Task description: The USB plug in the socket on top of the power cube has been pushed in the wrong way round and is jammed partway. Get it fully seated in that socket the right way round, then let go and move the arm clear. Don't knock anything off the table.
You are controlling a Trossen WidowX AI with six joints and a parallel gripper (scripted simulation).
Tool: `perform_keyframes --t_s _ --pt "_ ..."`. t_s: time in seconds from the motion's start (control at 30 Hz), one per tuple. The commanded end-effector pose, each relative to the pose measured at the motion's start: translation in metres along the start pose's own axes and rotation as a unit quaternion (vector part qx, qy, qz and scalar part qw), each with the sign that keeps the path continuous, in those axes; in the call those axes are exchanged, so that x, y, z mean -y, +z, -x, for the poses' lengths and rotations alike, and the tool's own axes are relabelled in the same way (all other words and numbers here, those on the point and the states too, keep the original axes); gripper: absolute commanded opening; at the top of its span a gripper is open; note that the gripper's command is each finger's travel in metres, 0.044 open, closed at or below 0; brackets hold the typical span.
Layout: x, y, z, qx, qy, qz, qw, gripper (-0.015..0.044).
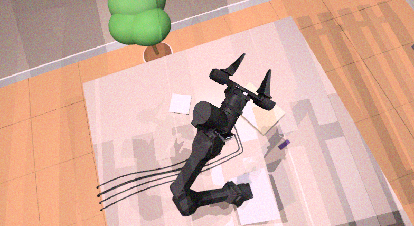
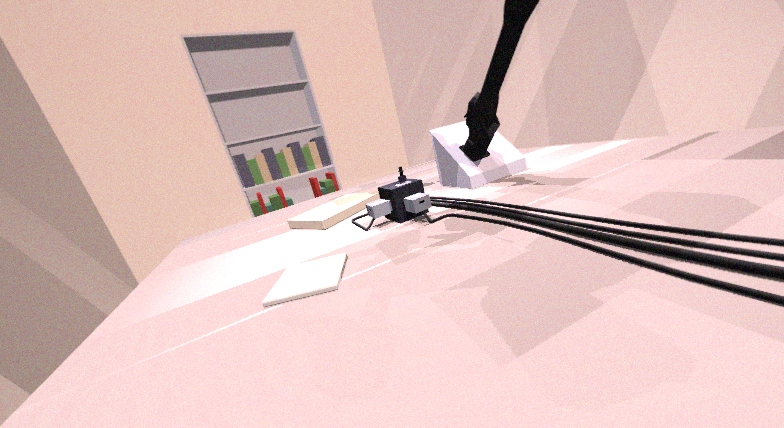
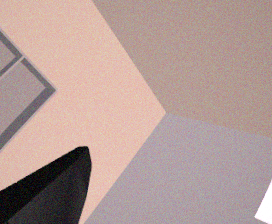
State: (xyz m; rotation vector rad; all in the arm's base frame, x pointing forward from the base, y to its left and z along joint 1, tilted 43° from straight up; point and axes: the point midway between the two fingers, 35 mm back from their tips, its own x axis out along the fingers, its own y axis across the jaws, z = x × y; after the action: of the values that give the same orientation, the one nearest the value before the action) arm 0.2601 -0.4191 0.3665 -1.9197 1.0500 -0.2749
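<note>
The power cube (image 2: 396,204) is a dark block on the table in the exterior view, with light grey plugs in its sides. A small dark USB plug (image 2: 401,175) stands upright on its top; which way round it is and how deep it sits cannot be told. In the top view the arm hides the cube's top and the plug. My gripper (image 1: 256,62) (image 3: 185,149) is wide open and empty, raised above the table and away from the plug. The wrist view shows only the fingertips, walls and shelf, not the cube.
Black cables (image 1: 150,172) (image 2: 576,222) run from the cube to the table edge. A cream book-like slab (image 1: 264,129) (image 2: 307,224), a white tile (image 1: 180,103) (image 2: 310,281) and a small purple block (image 1: 284,144) lie on the table. A white wedge (image 2: 450,161) stands behind the cube near the arm.
</note>
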Motion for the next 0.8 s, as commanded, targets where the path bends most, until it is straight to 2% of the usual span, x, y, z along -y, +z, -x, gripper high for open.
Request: perform_keyframes --t_s 0.0,0.13,0.23,0.3,0.53,0.77 --pt "-0.001 0.003 0.0 0.005 0.001 -0.009 1.0 0.0426" --pt "-0.011 0.06 -0.005 0.091 0.046 -0.178 0.979 0.044" --pt "-0.021 0.11 -0.003 0.152 0.11 -0.319 0.929 0.044" --pt "-0.025 0.129 0.0 0.171 0.14 -0.37 0.902 0.044" --pt "-0.037 0.19 0.016 0.206 0.255 -0.522 0.788 0.044" --pt "-0.049 0.245 0.042 0.194 0.382 -0.634 0.644 0.044"
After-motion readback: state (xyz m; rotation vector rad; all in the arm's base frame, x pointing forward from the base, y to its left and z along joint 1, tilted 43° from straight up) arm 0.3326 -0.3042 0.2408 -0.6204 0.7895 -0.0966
